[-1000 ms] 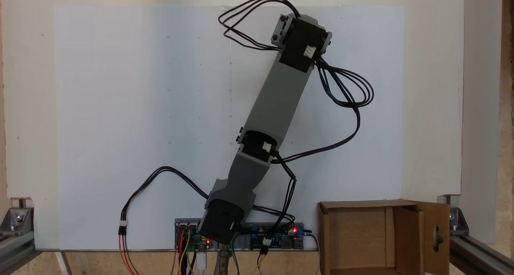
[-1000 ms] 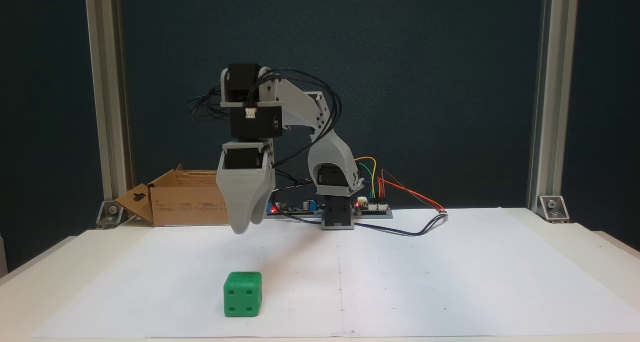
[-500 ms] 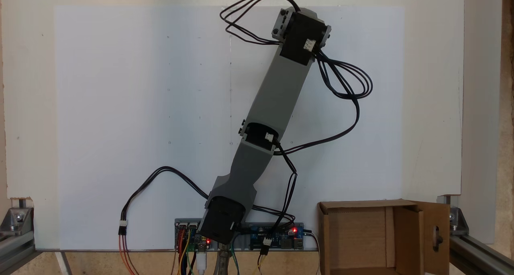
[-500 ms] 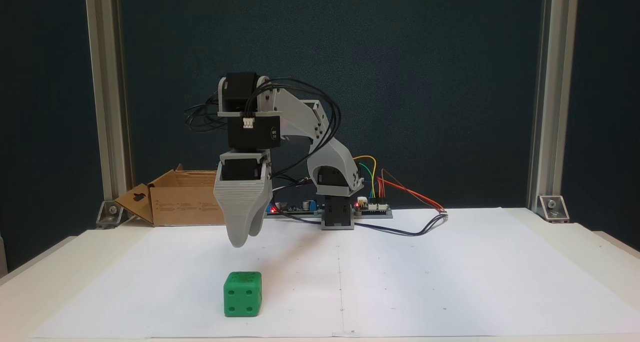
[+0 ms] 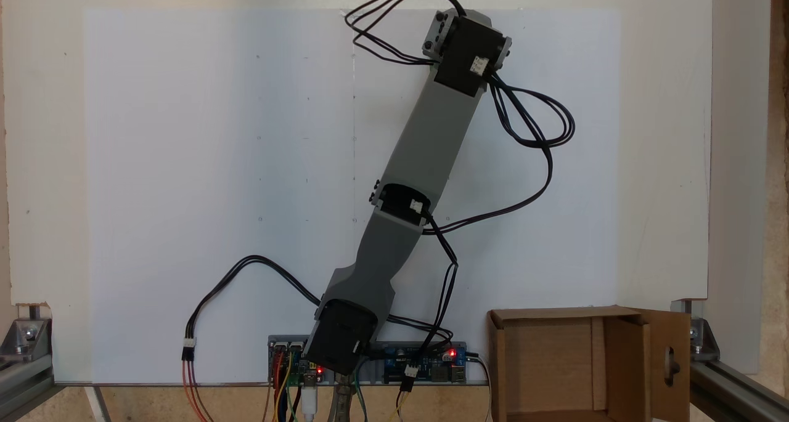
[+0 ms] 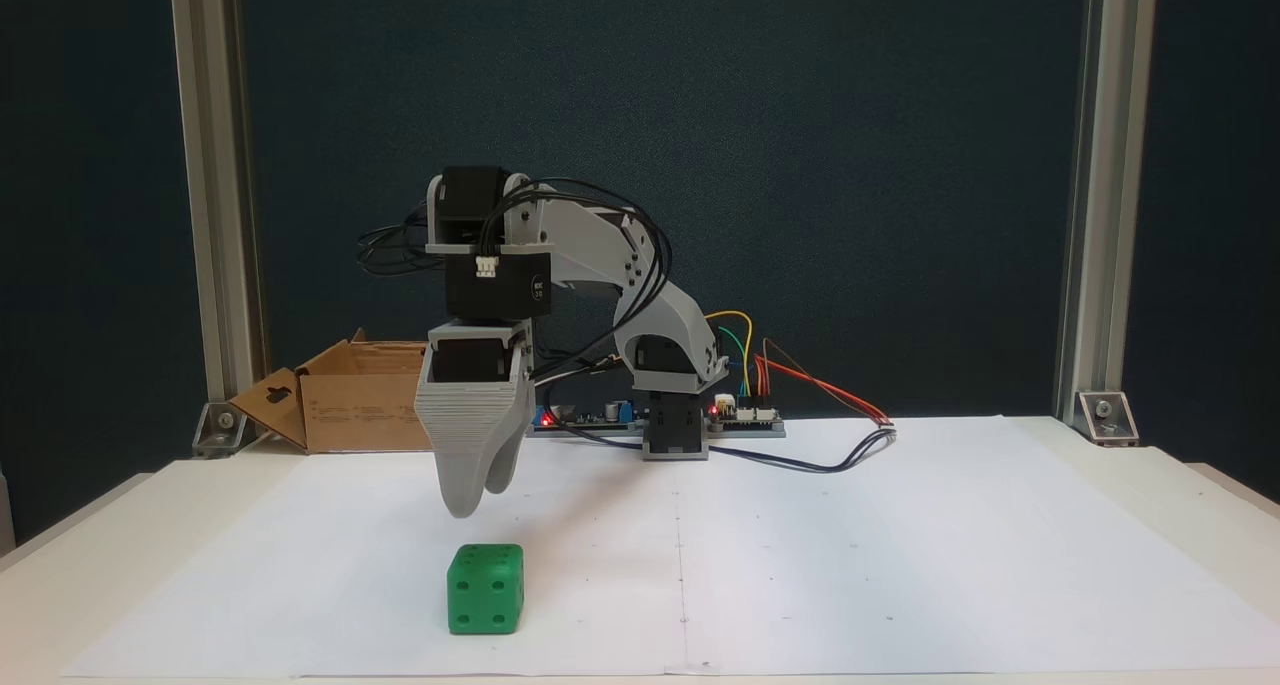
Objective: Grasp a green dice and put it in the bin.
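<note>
The green dice (image 6: 485,589) rests on the white paper near the table's front edge. My gripper (image 6: 478,498) hangs just above it, pointing down, slightly to the left of the dice and clear of it. Its two grey jaws overlap one behind the other, so no gap can be read. Seen from above in a fixed view, the arm (image 5: 425,151) stretches out over the paper and covers both the gripper and the dice. The bin (image 6: 360,405) is an open brown cardboard box at the back left beside the arm's base; from above the bin (image 5: 497,360) sits at the bottom right.
Controller boards with coloured wires (image 6: 745,415) stand at the arm's base. Black cables (image 5: 536,120) loop out from the wrist. Aluminium posts (image 6: 215,215) frame the table's back corners. The white paper sheet (image 6: 900,545) covers most of the table.
The arm has reached farther out and lowered; the gripper has come down and toward the front, closer to the top of the dice. Dice and bin have not moved.
</note>
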Motion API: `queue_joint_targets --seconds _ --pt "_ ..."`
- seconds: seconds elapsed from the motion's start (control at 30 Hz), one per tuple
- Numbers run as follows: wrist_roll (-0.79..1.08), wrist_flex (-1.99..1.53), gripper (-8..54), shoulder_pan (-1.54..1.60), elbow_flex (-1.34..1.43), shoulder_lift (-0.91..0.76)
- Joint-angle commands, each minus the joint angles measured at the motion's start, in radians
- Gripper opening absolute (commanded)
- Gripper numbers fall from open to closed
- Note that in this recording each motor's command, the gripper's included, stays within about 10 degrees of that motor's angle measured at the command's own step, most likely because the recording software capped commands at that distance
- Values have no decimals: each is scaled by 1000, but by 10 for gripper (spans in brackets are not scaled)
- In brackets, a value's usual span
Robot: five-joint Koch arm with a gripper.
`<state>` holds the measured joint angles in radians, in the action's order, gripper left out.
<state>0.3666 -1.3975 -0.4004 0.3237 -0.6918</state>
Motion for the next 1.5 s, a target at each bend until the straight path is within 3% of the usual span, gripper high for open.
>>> queue_joint_targets --seconds 0.0,1.47 --pt "-31 6 446 0 -57 -5" --pt "-64 129 431 8 -57 115"
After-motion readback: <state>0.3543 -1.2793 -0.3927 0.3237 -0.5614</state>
